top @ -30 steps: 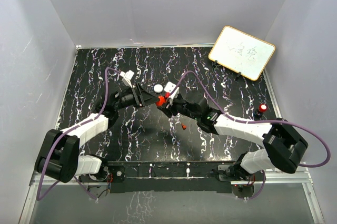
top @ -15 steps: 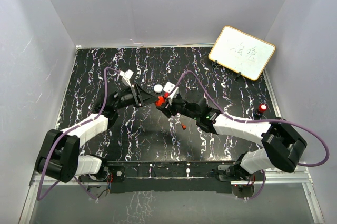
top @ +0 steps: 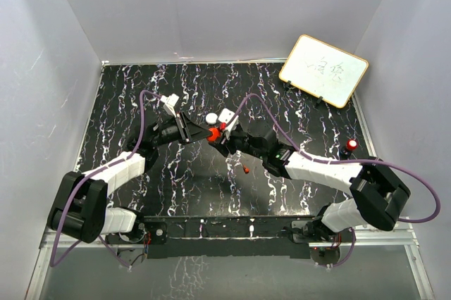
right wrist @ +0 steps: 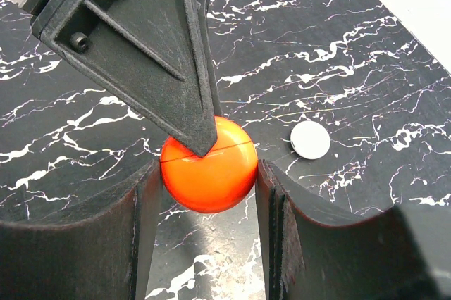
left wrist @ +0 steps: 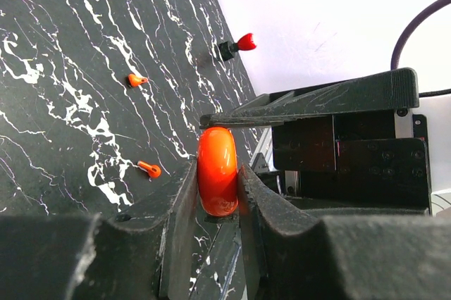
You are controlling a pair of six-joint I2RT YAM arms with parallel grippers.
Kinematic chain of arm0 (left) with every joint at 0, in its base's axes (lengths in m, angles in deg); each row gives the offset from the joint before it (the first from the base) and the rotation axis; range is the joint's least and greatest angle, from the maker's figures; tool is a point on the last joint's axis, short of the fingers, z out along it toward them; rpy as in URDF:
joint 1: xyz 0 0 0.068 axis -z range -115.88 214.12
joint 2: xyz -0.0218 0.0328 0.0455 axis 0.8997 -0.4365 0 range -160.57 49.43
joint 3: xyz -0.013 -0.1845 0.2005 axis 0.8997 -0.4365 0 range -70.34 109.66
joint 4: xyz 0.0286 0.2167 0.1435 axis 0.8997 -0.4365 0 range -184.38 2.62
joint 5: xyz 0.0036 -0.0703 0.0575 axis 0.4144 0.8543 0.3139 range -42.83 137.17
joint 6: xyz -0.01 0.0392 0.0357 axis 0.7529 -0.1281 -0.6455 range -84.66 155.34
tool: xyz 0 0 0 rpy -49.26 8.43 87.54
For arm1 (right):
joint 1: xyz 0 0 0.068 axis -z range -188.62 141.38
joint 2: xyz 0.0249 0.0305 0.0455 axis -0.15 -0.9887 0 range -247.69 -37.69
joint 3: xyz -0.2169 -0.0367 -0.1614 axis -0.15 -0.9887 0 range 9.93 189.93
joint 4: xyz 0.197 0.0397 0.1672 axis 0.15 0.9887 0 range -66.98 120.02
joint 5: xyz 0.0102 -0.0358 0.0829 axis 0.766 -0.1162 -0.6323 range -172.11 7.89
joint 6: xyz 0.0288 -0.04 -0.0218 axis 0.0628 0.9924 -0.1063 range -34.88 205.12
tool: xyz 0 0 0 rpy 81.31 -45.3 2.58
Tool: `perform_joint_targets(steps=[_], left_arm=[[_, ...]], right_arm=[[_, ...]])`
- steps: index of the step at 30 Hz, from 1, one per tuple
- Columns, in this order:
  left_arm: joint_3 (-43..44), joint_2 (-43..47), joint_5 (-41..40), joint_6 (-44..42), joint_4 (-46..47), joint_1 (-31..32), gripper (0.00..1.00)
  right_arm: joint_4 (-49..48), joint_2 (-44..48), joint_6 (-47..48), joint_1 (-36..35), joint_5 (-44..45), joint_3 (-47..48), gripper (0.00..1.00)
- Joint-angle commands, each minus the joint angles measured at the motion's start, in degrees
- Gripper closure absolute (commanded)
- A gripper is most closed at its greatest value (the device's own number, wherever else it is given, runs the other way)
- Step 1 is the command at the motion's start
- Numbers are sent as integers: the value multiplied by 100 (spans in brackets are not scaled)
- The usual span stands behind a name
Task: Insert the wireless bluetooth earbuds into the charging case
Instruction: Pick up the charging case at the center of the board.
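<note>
A: Left hand?
B: Pinched tight on the flat faces of the red charging case, which it holds edge-on.
A: Right hand?
B: Clamped across that same case's rim.
A: Earbuds?
B: A red earbud and a second red earbud lie loose on the counter, apart from the case. A white puck sits near it.
</note>
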Motion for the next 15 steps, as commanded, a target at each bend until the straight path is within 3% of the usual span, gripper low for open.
perform_joint_targets(steps=[1,4,6,7,11,15], left_arm=[[-66,59,147,-9,197,-13,83],[-66,54,146,-9,212,-12,94],[-69,53,139,-25,205,-14,100],[-69,49,131,-33,201,-13,100],[-40,37,94,-151,106,-10,100],[49,-17,-21,-335,-19,-13,100]], right_arm=[[-369,29,-10,-30,-39,279,87],[-388,38,-25,-32,-19,261,85],[-402,37,-67,-33,21,259,70],[-406,45,-96,-34,68,259,59],[-416,95,-187,-32,234,250,39],[-376,200,-332,29,318,235,29]])
